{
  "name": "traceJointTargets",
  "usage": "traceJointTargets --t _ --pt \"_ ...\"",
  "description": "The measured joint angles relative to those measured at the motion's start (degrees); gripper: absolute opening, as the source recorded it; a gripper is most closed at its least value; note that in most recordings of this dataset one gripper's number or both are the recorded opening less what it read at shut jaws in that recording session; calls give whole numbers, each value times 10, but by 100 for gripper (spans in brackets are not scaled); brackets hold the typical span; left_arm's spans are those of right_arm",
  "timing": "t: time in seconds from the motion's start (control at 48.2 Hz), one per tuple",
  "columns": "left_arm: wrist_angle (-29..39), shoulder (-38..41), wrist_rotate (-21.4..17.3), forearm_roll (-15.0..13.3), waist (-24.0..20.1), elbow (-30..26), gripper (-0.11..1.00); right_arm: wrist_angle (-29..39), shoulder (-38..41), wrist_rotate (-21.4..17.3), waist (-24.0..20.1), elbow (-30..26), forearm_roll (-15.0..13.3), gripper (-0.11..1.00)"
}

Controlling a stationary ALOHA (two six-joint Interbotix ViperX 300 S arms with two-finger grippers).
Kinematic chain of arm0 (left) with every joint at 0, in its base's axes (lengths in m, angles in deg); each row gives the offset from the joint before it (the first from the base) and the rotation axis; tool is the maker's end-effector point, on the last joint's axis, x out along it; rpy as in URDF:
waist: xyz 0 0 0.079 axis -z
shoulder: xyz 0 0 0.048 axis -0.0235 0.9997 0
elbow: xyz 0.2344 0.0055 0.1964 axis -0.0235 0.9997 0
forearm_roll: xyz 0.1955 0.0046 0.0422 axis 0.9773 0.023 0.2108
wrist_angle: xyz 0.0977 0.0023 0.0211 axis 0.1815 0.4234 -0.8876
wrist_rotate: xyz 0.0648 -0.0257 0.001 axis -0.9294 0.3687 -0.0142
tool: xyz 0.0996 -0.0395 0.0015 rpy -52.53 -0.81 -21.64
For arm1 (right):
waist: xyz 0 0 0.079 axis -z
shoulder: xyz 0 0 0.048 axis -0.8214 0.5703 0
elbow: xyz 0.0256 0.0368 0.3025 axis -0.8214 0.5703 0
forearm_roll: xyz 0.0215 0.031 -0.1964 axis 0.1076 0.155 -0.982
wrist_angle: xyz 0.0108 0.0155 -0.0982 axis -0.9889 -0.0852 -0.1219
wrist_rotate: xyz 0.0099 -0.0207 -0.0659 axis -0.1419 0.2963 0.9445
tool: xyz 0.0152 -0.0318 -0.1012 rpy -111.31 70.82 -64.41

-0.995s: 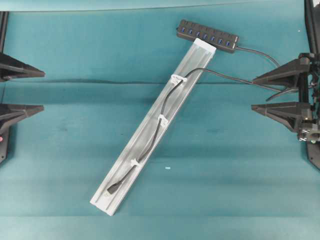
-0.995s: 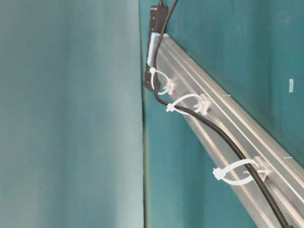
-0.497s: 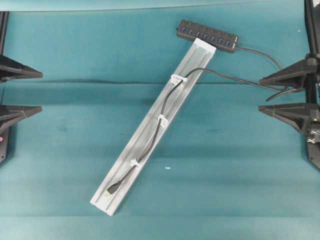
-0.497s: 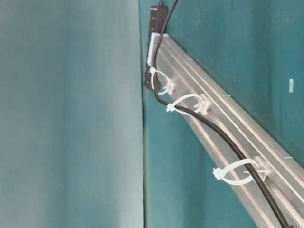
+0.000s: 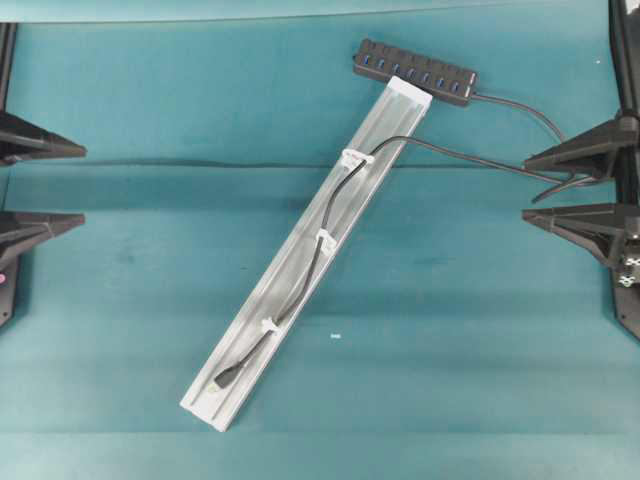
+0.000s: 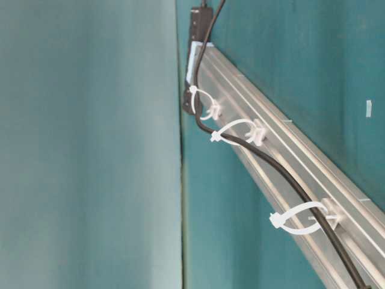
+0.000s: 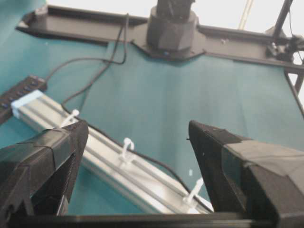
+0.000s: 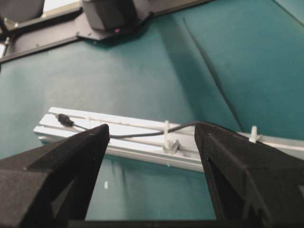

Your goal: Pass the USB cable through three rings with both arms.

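Holding my left gripper (image 5: 45, 182) at the left edge of the overhead view, jaws wide and empty, I sit well apart from the work. Moving rightward, the aluminium rail (image 5: 250, 320) runs diagonally from lower left up to the USB hub (image 5: 415, 72). Along it lies the USB cable (image 5: 322, 222), already threaded through all three rings (image 5: 326, 237), its long axis following the rail. Its plug (image 5: 226, 377) points down-left, nearer my left side, resting on the rail past the lowest ring. Further right, the cable's free length trails off toward my right gripper (image 5: 560, 188), also wide and empty; I judge the threading done
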Motion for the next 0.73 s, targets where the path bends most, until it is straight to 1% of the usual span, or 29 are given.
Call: traceJointTargets --t 0.725 --pt "-8 -4 8 0 1 1 93 -1 -5 -1 1 2 0 83"
